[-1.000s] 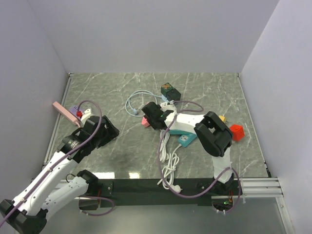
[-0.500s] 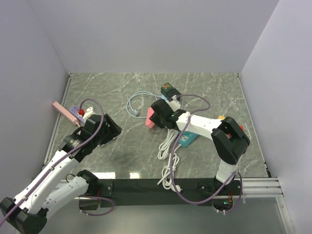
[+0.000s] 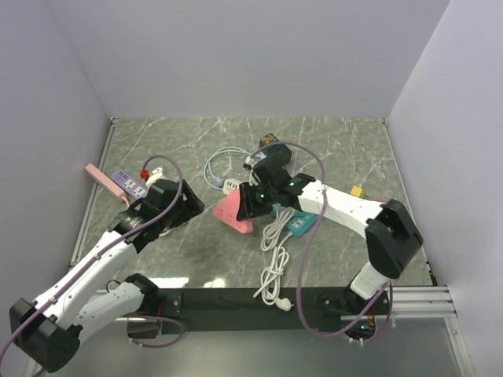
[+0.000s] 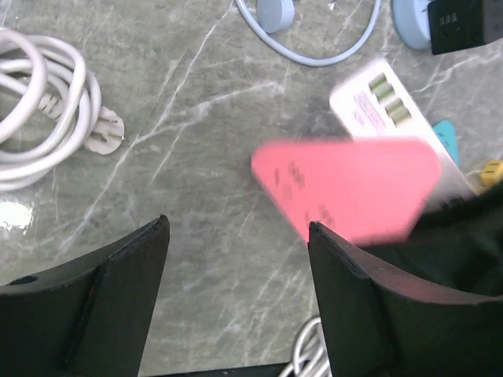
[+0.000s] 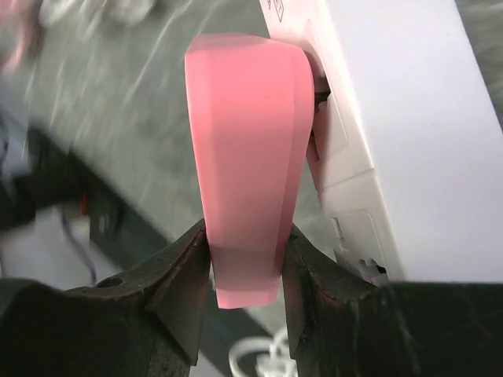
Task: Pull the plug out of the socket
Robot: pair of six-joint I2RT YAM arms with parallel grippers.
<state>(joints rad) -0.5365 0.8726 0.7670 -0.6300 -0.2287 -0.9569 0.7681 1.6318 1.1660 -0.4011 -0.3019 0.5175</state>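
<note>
Centrally above the grey marbled table (image 3: 354, 149), your right gripper (image 3: 246, 203) is clamped on the pink plug (image 3: 233, 212). In the right wrist view the two fingers (image 5: 185, 275) press against the opposite flat faces of the plug (image 5: 244, 157), and its near end projects between them. The white socket strip (image 5: 393, 141) is just behind the plug and touches it near the far edge. You cannot tell from these views whether the pins are seated in the socket.

Your left gripper (image 3: 191, 206) hangs with its jaws spread wide and nothing between them, just left of the plug and apart from it. Seen from the left wrist, the gripper (image 4: 236, 236) looks down on bare table, with the plug (image 4: 346, 184) ahead and to the right, overlapping the white socket strip (image 4: 381, 98).

Surrounding items:
- A coiled white cable (image 3: 271, 259) lies near of the plug.
- A teal power strip (image 3: 299, 224) lies to the plug's right, partly under the right arm.
- A light-blue cable (image 3: 220, 165) loops on the far side.
- A purple power strip (image 3: 126, 183) lies at the left edge, beside a pink bar (image 3: 96, 173).
</note>
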